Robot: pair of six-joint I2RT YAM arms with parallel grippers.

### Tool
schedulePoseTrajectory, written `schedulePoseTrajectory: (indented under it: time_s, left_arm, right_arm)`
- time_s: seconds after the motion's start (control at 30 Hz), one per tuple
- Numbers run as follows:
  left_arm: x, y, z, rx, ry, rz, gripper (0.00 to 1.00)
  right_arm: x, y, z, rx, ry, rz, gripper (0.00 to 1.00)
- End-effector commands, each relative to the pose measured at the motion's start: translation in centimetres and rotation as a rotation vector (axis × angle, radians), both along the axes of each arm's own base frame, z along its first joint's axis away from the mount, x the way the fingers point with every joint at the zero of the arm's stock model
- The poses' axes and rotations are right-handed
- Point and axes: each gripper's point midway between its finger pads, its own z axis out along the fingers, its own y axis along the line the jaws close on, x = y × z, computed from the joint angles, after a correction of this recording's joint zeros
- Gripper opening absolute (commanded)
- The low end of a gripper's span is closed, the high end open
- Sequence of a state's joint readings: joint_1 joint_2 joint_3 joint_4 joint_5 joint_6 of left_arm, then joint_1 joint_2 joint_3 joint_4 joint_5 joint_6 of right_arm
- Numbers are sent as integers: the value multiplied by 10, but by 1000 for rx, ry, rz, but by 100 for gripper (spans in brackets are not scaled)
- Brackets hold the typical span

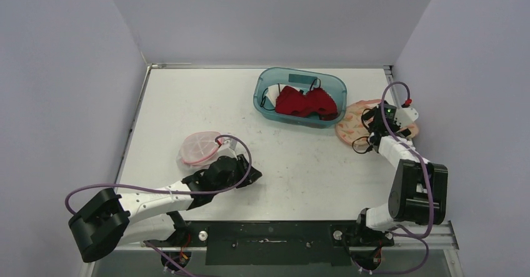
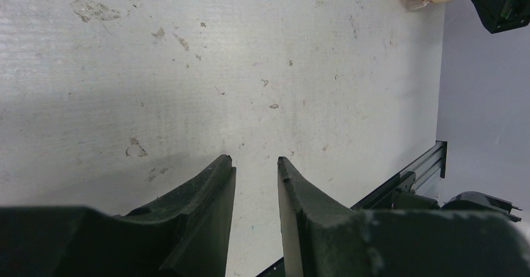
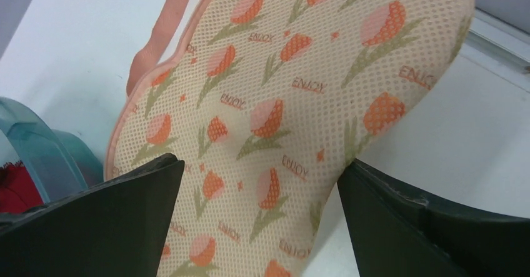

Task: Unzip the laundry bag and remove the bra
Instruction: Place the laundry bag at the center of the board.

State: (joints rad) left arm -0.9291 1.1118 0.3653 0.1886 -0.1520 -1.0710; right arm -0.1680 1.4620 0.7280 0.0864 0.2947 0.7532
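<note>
My right gripper gapes over the bag; I should seek the zipper along its edge. Left gripper: slightly parted, empty.

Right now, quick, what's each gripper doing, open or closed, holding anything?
Left gripper: slightly open, empty, over the table.
Right gripper: wide open over the floral laundry bag, not gripping it.

The left arm and right arm are built of white links and black joints, with purple cables looped alongside. Black, tapered, scuffed fingers are fitted to the left gripper.
</note>
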Motion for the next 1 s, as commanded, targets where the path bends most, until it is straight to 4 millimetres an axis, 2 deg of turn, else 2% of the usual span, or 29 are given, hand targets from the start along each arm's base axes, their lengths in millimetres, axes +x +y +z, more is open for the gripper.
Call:
schedulePoseTrajectory:
  time_s: [0.0, 0.03, 0.1, 0.2, 0.27, 0.33, 0.47, 0.53, 0.63, 0.73, 0.97]
  left_arm:
    - [6, -12, 18, -59, -46, -11, 29]
    - [5, -13, 18, -61, -46, -13, 29]
    - [6, -14, 20, -66, -49, -17, 29]
    - [4, -18, 24, -79, -51, -33, 29]
    - [1, -21, 28, -88, -57, -45, 29]
    - [-3, -24, 31, -85, -62, -54, 29]
    - [-5, -22, 31, -77, -68, -49, 29]
    - [-4, -23, 33, -78, -73, -44, 29]
    - [-2, -24, 35, -68, -76, -39, 29]
    - [-1, -26, 33, -59, -74, -41, 29]
    - [-1, -24, 30, -44, -66, -38, 29]
  right_arm:
    - [-21, 1, 31, -70, 52, -67, 100]
    - [-29, 4, 32, -71, 64, -71, 94]
    - [-41, 15, 38, -83, 61, -52, 92]
    - [-51, 39, 47, -103, 16, 20, 94]
    - [-54, 51, 45, -87, -19, 74, 98]
    - [-54, 58, 36, -62, -38, 116, 87]
    - [-45, 53, 22, -78, -18, 141, 69]
    - [-41, 38, 13, -85, 8, 120, 64]
    - [-34, 30, -4, -66, 46, 110, 62]
    - [-25, 31, -16, -42, 62, 112, 63]
    - [-6, 29, -34, -28, 94, 105, 63]
